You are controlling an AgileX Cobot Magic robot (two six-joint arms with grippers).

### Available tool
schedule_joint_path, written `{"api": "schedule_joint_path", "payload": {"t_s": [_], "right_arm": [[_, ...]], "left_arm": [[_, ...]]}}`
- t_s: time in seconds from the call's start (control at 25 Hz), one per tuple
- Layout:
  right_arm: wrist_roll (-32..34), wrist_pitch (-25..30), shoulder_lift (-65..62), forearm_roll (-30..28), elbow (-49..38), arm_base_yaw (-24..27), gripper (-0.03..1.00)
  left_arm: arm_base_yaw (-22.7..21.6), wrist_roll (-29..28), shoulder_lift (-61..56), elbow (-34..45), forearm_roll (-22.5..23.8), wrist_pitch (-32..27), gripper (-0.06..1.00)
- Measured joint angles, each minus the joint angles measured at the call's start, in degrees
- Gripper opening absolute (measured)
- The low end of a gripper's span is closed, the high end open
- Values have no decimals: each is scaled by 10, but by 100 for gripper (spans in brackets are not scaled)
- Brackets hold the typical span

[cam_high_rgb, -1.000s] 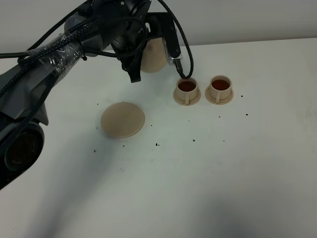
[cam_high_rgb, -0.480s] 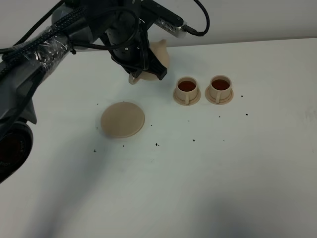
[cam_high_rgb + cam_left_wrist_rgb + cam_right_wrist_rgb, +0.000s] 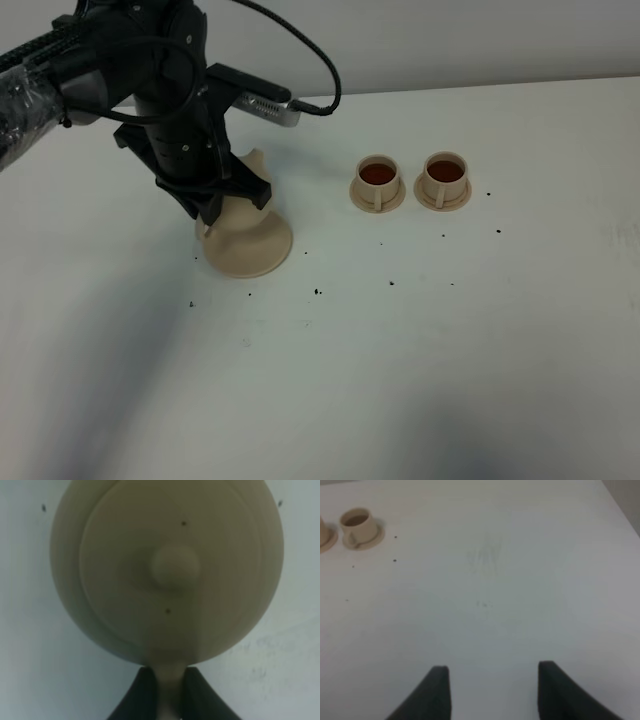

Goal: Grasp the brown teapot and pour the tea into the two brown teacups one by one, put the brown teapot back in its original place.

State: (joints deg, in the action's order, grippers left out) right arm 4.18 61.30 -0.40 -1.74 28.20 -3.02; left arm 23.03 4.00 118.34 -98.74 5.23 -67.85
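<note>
Left hand (image 3: pixel 167 692): closing tight on the teapot (image 3: pixel 243 205) handle.
Teapot: hanging over the saucer (image 3: pixel 262 255), left of frame.
Cups (image 3: pixel 378 182): both holding tea.
Advice: lowering straight, centred, releasing only once seated.

Looks like a lab test bench. Bare white table (image 3: pixel 450 380), plain wall (image 3: pixel 450 40), taped cabled arm (image 3: pixel 60 60).

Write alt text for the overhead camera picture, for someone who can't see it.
The left gripper holds the brown teapot over the round saucer on a white table. To the right, two teacups hold reddish-brown tea.
</note>
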Motion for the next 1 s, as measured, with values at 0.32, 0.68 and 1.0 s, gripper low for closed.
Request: {"api": "schedule_joint_path", "payload": {"t_s": [0.32,0.68,1.0], "right_arm": [[0,0,0,0,0,0,43],[0,0,0,1,0,0,43],[0,0,0,2,0,0,43]], "left_arm": [[-6,-7,-7,106,-9,110,16],[-6,-13,-7,109,-9,140,16],[-6,-13,9,109,-9,142,16]]}}
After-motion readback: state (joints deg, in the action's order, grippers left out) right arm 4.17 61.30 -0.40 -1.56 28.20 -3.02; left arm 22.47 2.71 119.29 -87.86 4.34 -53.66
